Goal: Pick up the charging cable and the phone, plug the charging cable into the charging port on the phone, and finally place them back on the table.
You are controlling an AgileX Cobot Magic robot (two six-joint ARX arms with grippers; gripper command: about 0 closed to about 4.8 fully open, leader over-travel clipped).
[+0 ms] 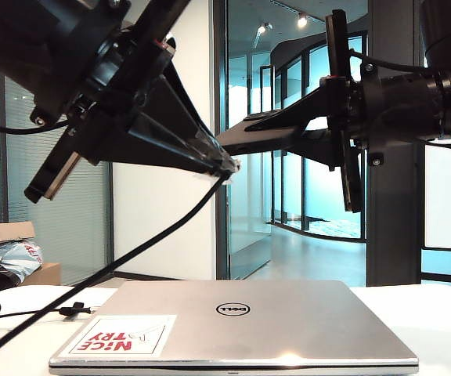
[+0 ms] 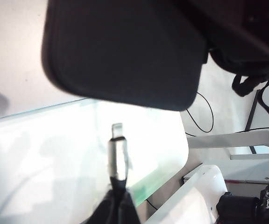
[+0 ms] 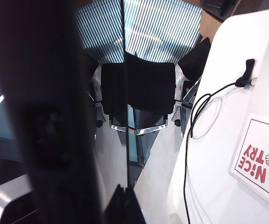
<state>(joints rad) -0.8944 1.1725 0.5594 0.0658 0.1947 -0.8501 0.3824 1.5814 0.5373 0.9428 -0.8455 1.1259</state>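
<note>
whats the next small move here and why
Probably ease the left gripper toward the phone, lining up first. The plug, held shut in that gripper, sits just short of the phone's edge, not yet inserted. The right gripper holds the phone above the laptop.

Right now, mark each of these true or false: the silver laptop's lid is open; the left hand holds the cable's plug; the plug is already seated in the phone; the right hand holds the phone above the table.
1. The silver Dell laptop has its lid open. False: it lies closed on the white table.
2. The left hand is shut on the thin black charging cable just behind its silver plug. True.
3. The plug is already in the flat black phone. False: its tip stands just short of the phone's edge.
4. The right hand holds the phone in the air above the laptop. True.
</note>
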